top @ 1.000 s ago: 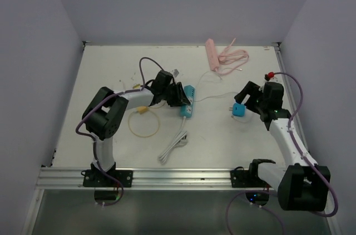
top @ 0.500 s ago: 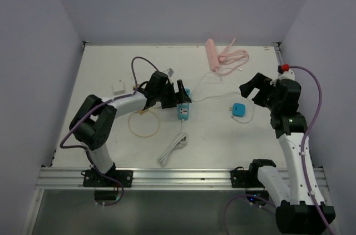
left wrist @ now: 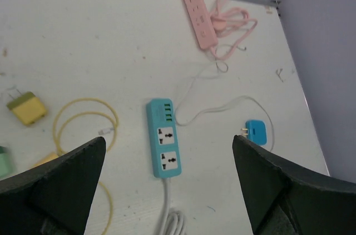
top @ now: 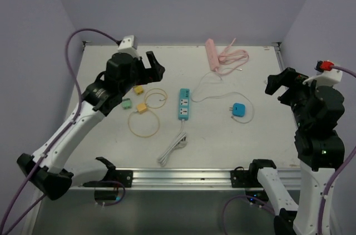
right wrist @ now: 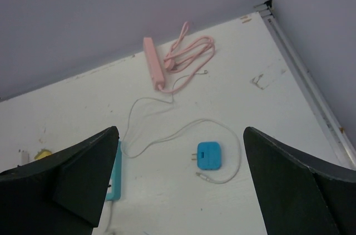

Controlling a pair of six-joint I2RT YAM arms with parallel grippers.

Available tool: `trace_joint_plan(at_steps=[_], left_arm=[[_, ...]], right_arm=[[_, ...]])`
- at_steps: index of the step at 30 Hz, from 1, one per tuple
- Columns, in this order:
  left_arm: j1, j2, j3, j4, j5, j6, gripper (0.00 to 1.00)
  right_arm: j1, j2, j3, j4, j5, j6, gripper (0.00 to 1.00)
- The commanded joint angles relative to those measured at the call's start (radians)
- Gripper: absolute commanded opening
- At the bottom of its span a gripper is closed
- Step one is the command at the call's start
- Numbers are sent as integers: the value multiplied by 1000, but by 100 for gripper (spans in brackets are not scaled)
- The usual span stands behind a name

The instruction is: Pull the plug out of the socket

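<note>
The left jaws stood wide apart with nothing between them, their dark fingers (left wrist: 55, 190) framing the bottom corners of the left wrist view. They hung high above the bench (top: 222, 140), up and to the left of the blue socket strip (top: 185, 104). The right jaws were spread just as wide and equally empty, held high off to the right of the strip, beyond the blue plug (top: 238, 110). The strip lay flat on the bench, its long side running away from the arms, with two outlets facing up and a row of green ports at its far end. The plug lay on the bench to the right of the strip, well apart from it, prongs pointing back toward it. A thin white lead (top: 214, 97) curved from beside the strip's far end out around the plug; whether it was joined to the strip could not be told. The strip's own white cord (top: 173, 147) ran from its near end and bunched up nearer the arms. Left of the strip lay a yellow cable (top: 143, 123) in loops, and farther left a yellow adapter (top: 138, 89) and a green adapter (top: 127, 102). Beyond the strip, toward the back wall, rested a pink power strip (top: 212, 54) with its pink cord (top: 233, 57) heaped just beside it.
</note>
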State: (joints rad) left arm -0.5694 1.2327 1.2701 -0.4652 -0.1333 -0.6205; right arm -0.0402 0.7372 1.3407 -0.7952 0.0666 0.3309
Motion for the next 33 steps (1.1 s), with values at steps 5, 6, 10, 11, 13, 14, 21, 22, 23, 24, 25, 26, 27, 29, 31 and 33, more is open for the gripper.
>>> trace_joint_plan(at_steps=[5,6,10,11,13,14,21,22,23,24,25,26,27,29,31,33], left_arm=[[6,-303,207,-265,-326,197,100],[6,-329,224,-282,-347,218,100],[8,-429,331,-346,-445,292,100],[8,-441,371,-358,-466,307,99],[6,-467,394,-375,-526,347,100],[8,-498,400,-374,-554,360,99],[6,-636,302,-365,-614,343,99],[6,-669,286,-363,-620,337,100],[6,-686,252,-359,-627,329,100],[6,-702,236,-356,-649,317,100],[6,-728,223,-351,-661,311,99],[6,-737,204,-348,-684,308,100],[6,-743,199,-351,-693,300,100],[5,-754,199,-355,-709,295,99],[5,-756,198,-351,-718,292,99],[5,-759,189,-348,-727,292,99]], right_arm=[[31,-38,218,-122,133,-119,99],[72,-51,231,-124,140,-136,99],[141,-102,244,-116,215,-187,99],[157,-114,242,-111,243,-197,99],[192,-159,226,-98,308,-230,99],[200,-173,218,-79,320,-246,99],[238,-285,121,8,358,-259,99],[241,-294,100,17,361,-259,99],[246,-301,91,27,363,-263,99],[249,-315,83,40,363,-271,99],[252,-321,72,47,366,-273,99],[253,-326,69,48,366,-282,99],[257,-329,66,56,371,-283,99],[258,-334,54,63,371,-288,99],[260,-332,51,68,366,-290,99],[260,-334,43,74,354,-288,99]])
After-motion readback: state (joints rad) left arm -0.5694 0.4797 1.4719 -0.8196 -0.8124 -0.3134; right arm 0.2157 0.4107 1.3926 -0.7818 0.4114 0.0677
